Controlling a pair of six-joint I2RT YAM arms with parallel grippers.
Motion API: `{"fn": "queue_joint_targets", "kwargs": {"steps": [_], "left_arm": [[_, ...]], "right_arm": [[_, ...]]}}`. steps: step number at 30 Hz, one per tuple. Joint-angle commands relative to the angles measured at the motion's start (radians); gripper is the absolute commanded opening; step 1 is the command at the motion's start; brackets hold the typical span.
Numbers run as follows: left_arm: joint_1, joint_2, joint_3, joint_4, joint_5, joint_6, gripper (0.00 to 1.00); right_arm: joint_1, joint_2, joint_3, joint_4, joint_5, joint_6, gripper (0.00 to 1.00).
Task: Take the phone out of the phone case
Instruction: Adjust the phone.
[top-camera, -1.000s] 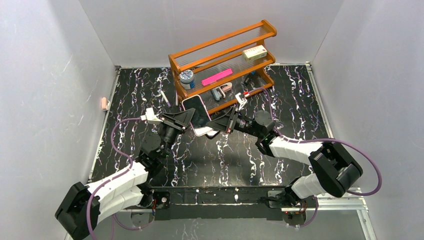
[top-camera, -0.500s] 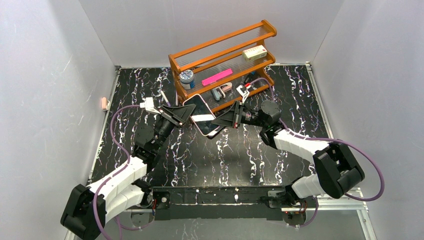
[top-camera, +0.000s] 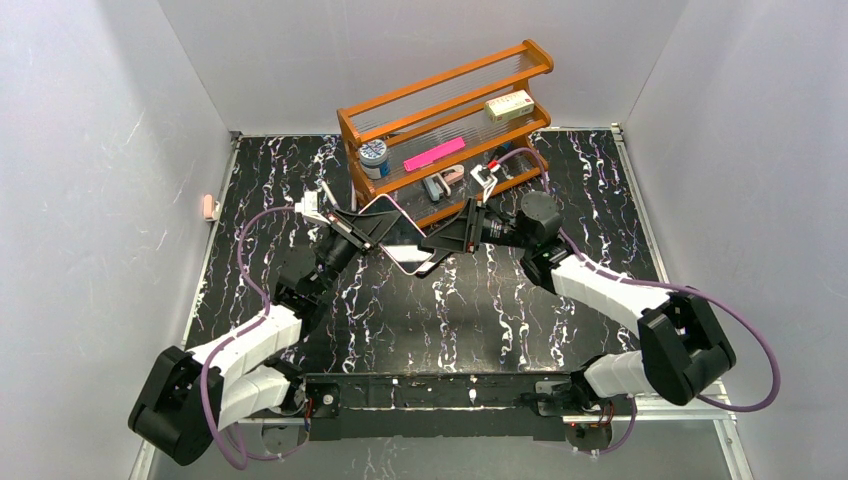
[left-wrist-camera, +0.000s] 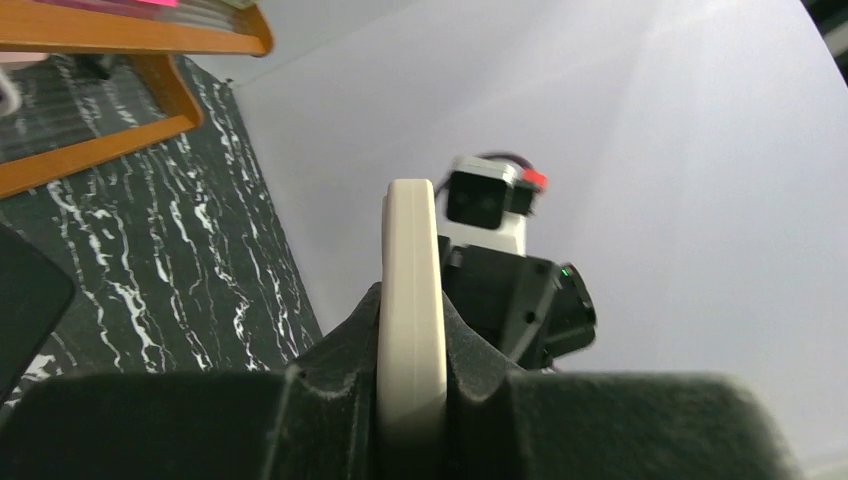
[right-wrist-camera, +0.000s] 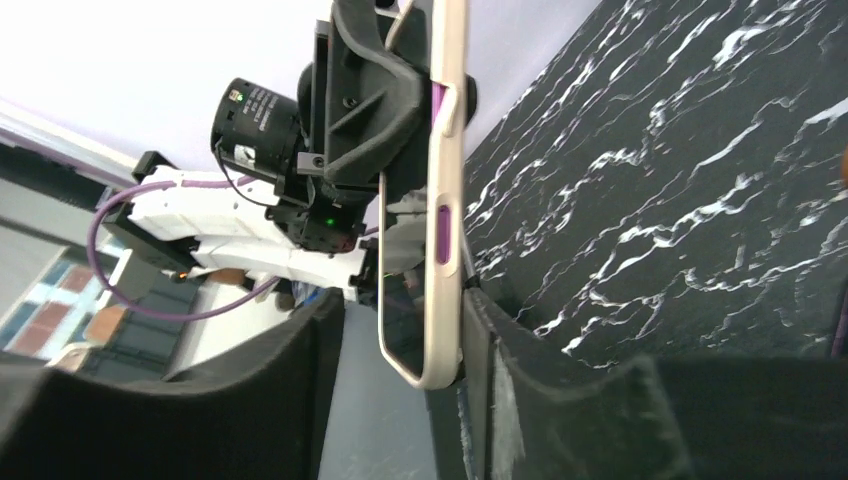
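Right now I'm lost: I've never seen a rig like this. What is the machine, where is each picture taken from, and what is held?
Two robot arms are bolted at the near edge of a black marbled table. One picture looks down from above; the other two come from a camera on each wrist. Between the arms, above the table, is a phone in its pale case. The left gripper is clamped on the case's edge. The right gripper stands open around the other end. Behind is an orange shelf holding small items.
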Motion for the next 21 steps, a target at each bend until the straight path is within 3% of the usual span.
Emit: {"fn": "queue_joint_targets", "kwargs": {"steps": [1,4,7,12,21], "left_arm": [[0.005,-0.028,-0.024,0.051,-0.145,-0.084,0.0],[0.005,-0.028,-0.032,0.051,-0.221,-0.129,0.0],[0.004,-0.028,-0.024,0.051,-0.258,-0.162,0.0],[-0.003,-0.02,-0.019,0.051,-0.301,-0.224,0.0],[-0.05,-0.014,-0.019,0.051,-0.345,-0.259,0.0]], "right_arm": [[0.009,-0.077,-0.048,0.064,0.135,-0.001,0.62],[0.038,-0.094,-0.115,0.143,0.206,0.032,0.74],[0.07,-0.09,-0.156,0.208,0.248,0.053,0.76],[0.127,-0.061,-0.191,0.315,0.301,0.061,0.72],[0.153,0.018,-0.148,0.426,0.302,0.038,0.56]]}}
